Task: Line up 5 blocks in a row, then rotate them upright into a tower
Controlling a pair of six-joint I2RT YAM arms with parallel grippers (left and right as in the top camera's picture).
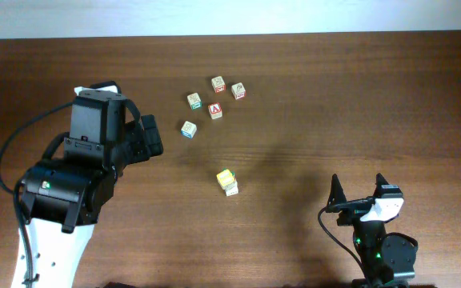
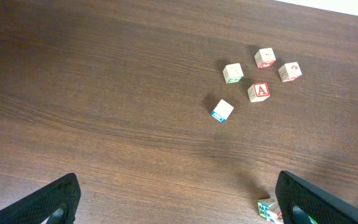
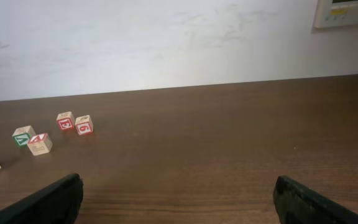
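Table (image 1: 334, 88): green-faced block (image 1: 194, 100) and blue-faced block (image 1: 188, 129) beside red "A" cube (image 1: 215, 110); yellow-green block (image 1: 226, 178) apart, nearer centre. Left gripper (image 1: 157, 138), right gripper (image 1: 357, 182): jaws apart, clear of all cubes.

1. Four-cube group (image 1: 215, 110): narrow gaps betw. cubes, tight for fingers.
2. Blue-faced cube (image 1: 188, 129): apart from group, open all round.
3. Yellow-green cube (image 1: 226, 177): second cube (image 1: 231, 190) touching; otherwise clear.
4. Table (image 1: 318, 96), right part: unobstructed.

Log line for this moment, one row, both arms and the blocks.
left gripper: open, empty | right gripper: open, empty | blue block: on table, untouched | yellow block: untouched
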